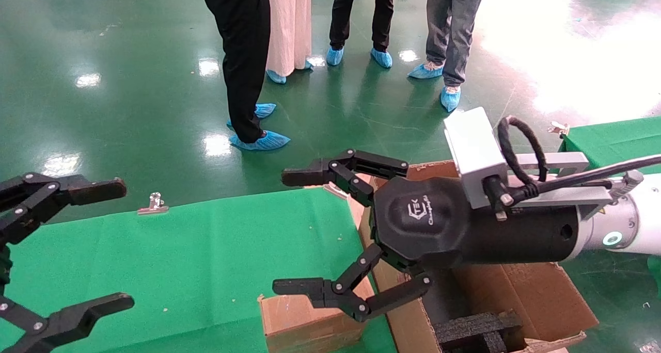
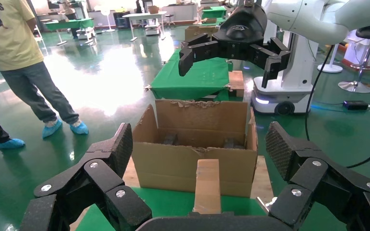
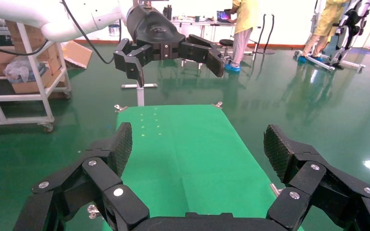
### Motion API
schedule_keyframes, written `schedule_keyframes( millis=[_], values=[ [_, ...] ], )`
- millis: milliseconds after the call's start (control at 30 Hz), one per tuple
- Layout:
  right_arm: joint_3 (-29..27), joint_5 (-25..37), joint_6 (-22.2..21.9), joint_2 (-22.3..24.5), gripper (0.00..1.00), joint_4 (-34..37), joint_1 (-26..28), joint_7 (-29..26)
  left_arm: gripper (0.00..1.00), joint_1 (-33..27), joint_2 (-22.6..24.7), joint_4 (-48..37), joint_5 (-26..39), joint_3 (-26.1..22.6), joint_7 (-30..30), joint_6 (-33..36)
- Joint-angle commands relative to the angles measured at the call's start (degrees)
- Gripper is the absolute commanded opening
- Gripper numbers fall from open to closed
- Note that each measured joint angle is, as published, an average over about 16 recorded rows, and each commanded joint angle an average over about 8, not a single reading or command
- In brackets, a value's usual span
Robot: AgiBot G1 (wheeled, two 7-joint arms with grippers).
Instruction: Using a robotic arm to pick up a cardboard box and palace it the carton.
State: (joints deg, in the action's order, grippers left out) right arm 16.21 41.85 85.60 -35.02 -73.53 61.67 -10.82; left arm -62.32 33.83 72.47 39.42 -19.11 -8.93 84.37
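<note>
The small brown cardboard box (image 1: 310, 323) stands on the green table (image 1: 206, 260) at its front right corner, beside the carton (image 1: 521, 296). The carton is open, with black foam blocks (image 1: 477, 330) inside. My right gripper (image 1: 285, 231), on the white arm, is open and empty, above and just behind the box. My left gripper (image 1: 123, 245) is open and empty over the table's left end. The left wrist view shows its own open gripper (image 2: 200, 144), the box (image 2: 207, 185) edge-on, the carton (image 2: 188, 161) and the right gripper (image 2: 227, 58) above. The right wrist view shows its open gripper (image 3: 197, 149) over bare green cloth; the box is hidden there.
Several people stand on the shiny green floor beyond the table (image 1: 242, 64). A metal clip (image 1: 153, 204) holds the cloth at the table's far edge. A second green table (image 1: 614, 139) stands at the right. The carton rests on a wooden board (image 2: 264, 179).
</note>
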Motion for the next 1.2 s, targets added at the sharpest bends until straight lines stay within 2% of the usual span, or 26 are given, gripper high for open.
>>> schedule_keyframes(
  millis=[33, 400, 433, 667, 700, 933, 1200],
  values=[
    [0.0, 0.0, 0.0, 0.0, 1.0, 0.0, 0.0, 0.0, 1.0, 0.0, 0.0, 0.0, 0.0, 0.0, 0.0, 0.0],
    [0.0, 0.0, 0.0, 0.0, 1.0, 0.0, 0.0, 0.0, 1.0, 0.0, 0.0, 0.0, 0.0, 0.0, 0.0, 0.0],
    [0.0, 0.0, 0.0, 0.0, 1.0, 0.0, 0.0, 0.0, 0.91, 0.0, 0.0, 0.0, 0.0, 0.0, 0.0, 0.0],
    [-0.02, 0.0, 0.01, 0.0, 1.0, -0.01, -0.01, 0.01, 0.04, 0.0, 0.0, 0.0, 0.0, 0.0, 0.0, 0.0],
    [-0.02, 0.0, 0.01, 0.0, 1.0, -0.01, -0.01, 0.01, 0.0, 0.0, 0.0, 0.0, 0.0, 0.0, 0.0, 0.0],
    [0.74, 1.89, 0.41, 0.33, 1.0, -0.22, 0.8, -0.06, 0.0, 0.0, 0.0, 0.0, 0.0, 0.0, 0.0, 0.0],
    [5.94, 11.09, 3.26, -1.5, 1.0, 1.41, 7.45, -1.66, 0.0, -0.01, 0.0, -0.01, 0.0, -0.01, 0.01, 0.0]
  ],
)
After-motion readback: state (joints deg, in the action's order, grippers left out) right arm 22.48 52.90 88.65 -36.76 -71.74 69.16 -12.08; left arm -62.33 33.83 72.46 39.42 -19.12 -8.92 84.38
